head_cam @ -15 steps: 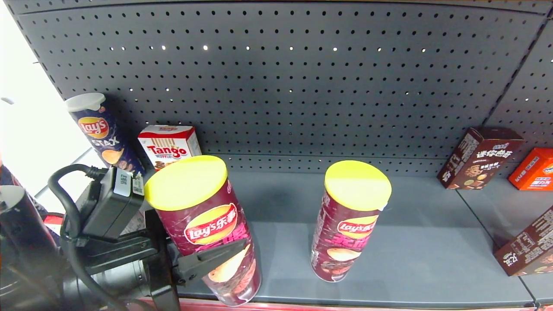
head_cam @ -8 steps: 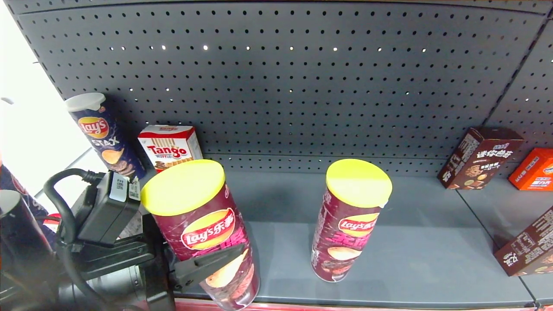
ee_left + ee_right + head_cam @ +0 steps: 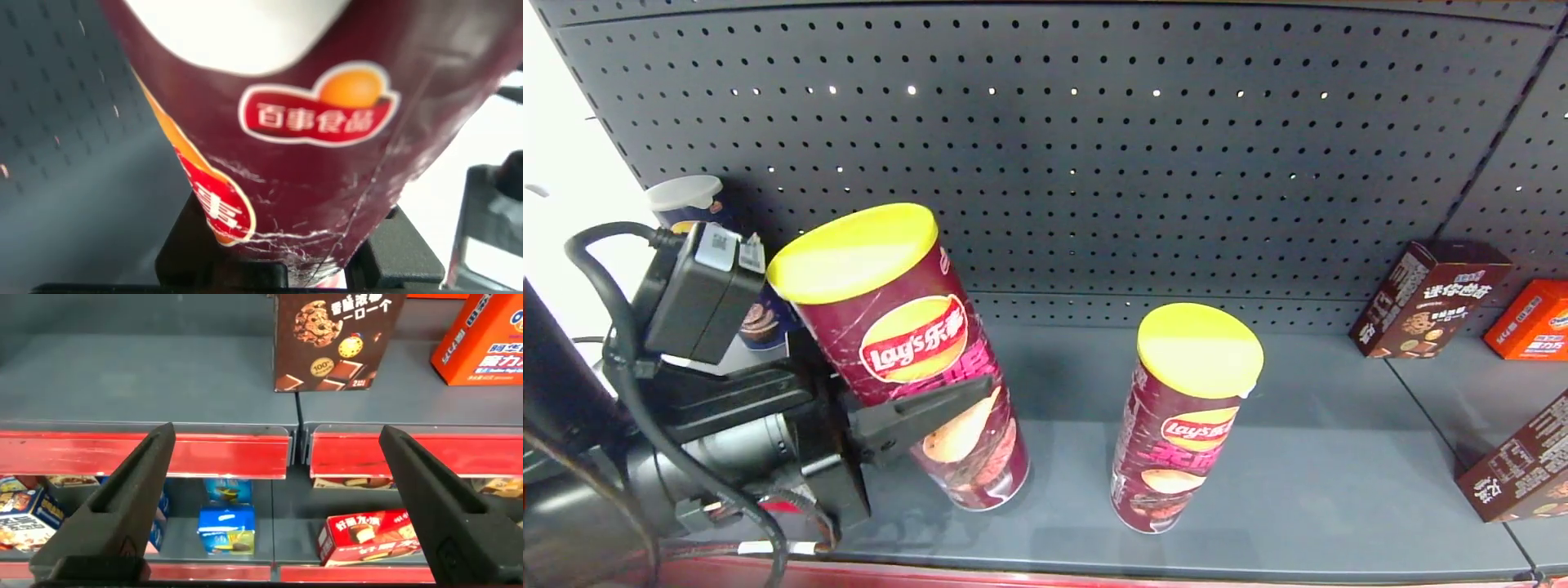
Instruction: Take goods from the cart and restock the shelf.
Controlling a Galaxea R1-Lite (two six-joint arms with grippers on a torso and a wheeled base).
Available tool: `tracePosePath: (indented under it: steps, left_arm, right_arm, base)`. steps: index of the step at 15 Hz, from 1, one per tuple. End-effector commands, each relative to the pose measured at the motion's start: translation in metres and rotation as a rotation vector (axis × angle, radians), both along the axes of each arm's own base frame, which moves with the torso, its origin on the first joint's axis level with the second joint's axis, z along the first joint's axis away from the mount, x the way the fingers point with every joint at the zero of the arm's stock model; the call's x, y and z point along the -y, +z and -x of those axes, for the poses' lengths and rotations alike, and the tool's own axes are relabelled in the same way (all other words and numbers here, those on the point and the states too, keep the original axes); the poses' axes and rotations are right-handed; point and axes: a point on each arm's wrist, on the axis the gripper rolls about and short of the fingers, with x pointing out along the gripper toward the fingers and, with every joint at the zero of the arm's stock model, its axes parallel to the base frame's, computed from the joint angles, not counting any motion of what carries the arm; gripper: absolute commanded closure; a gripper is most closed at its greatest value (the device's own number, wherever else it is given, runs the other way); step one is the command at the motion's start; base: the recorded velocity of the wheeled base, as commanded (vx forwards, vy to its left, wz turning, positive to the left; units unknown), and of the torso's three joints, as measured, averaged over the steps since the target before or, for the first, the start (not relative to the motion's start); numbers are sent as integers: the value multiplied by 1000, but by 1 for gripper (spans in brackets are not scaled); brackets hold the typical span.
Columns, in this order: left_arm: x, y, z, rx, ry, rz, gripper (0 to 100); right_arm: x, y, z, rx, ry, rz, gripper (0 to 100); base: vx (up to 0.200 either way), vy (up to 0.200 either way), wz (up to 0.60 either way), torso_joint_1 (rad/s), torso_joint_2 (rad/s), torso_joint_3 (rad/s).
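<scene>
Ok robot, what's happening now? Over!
Left gripper shut on chip can, tilted over shelf. Right gripper open, empty. Second can stands apart, nothing blocking.

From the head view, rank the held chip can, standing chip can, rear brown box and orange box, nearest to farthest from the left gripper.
1. The held chip can, inside the left gripper, left side.
2. The standing chip can, mid-shelf.
3. The rear brown box, back right.
4. The orange box, far right edge.
</scene>
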Motion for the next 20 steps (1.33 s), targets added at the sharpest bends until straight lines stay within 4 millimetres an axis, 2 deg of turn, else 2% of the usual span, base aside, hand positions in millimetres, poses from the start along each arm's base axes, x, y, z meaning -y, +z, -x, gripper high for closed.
tracePosePath:
  steps: [1, 5, 9, 12, 13, 14, 16, 20]
  left_arm:
    - [11, 5, -18, 4, -2, 1, 100]
    - [16, 9, -37, -69, 16, -52, 100]
    - [30, 17, -69, -84, 9, -104, 100]
    - [50, 27, -103, -57, -53, -114, 100]
    - [50, 27, -103, -57, -53, -114, 100]
    - [62, 16, -119, -26, -63, -154, 100]
    - [68, 7, -132, -17, -66, -177, 100]
    - [80, 6, -159, -5, -60, -168, 100]
  right_arm:
    - [0, 0, 0, -1, 0, 0, 0]
    - [0, 0, 0, 0, 0, 0, 0]
    - [0, 0, 0, -1, 0, 0, 0]
    - [0, 0, 0, -1, 2, 0, 0]
    - [0, 0, 0, -1, 2, 0, 0]
    - [0, 0, 0, -1, 0, 0, 0]
    - [0, 0, 0, -1, 2, 0, 0]
    - [0, 0, 0, -1, 0, 0, 0]
  base:
    - [0, 0, 0, 0, 0, 0]
    - [0, 0, 0, 0, 0, 0]
    - [0, 0, 0, 0, 0, 0]
    - [0, 0, 0, 0, 0, 0]
    - [0, 0, 0, 0, 0, 0]
    - [0, 0, 0, 0, 0, 0]
    - [0, 0, 0, 0, 0, 0]
    - [0, 0, 0, 0, 0, 0]
